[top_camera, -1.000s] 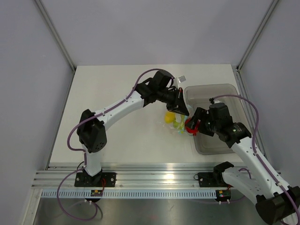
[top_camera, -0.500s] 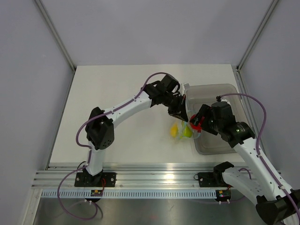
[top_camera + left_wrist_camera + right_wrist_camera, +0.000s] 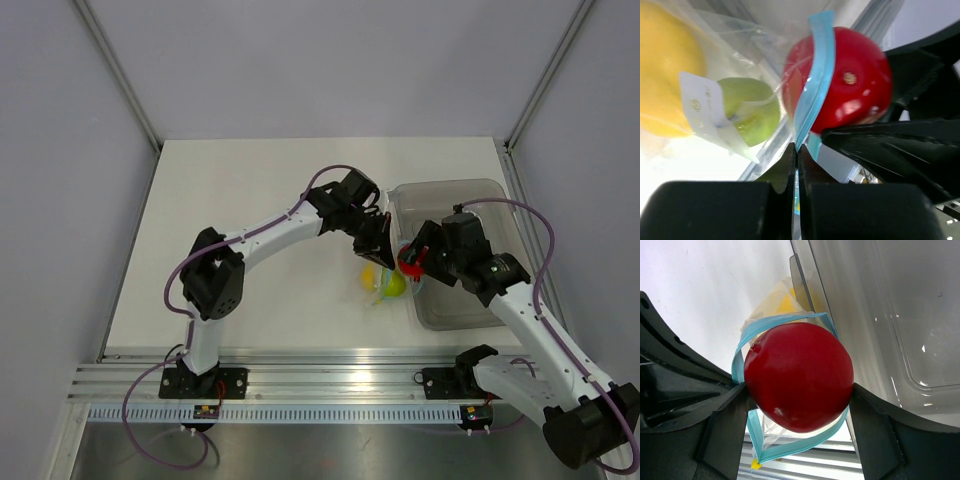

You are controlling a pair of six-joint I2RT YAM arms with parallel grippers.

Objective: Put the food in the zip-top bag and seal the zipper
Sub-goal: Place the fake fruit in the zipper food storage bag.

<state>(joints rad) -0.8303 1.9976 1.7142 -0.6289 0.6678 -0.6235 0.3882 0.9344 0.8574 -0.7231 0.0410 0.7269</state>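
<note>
My left gripper [image 3: 797,150] is shut on the light-blue zipper [image 3: 817,75] of the clear zip-top bag [image 3: 383,282] and holds the bag up beside the bin. Inside the bag lie the yellow fruit [image 3: 665,75] and the yellow-green fruit [image 3: 750,107]. My right gripper [image 3: 798,390] is shut on the glossy red fruit [image 3: 797,365]. The red fruit sits in the open mouth of the bag, with the blue zipper [image 3: 790,450] looped around it. From above, the two grippers [image 3: 385,245] [image 3: 410,262] meet at the bin's left wall.
A grey translucent rectangular bin [image 3: 470,200] stands on the right of the white table [image 3: 250,200], close against the bag and my right arm. Metal rails [image 3: 320,365] run along the near edge. Grey walls enclose the table.
The left gripper has lowered the bag with the two fruits beside the bin's wall. The red fruit in the right gripper now sits in the bag's mouth.
</note>
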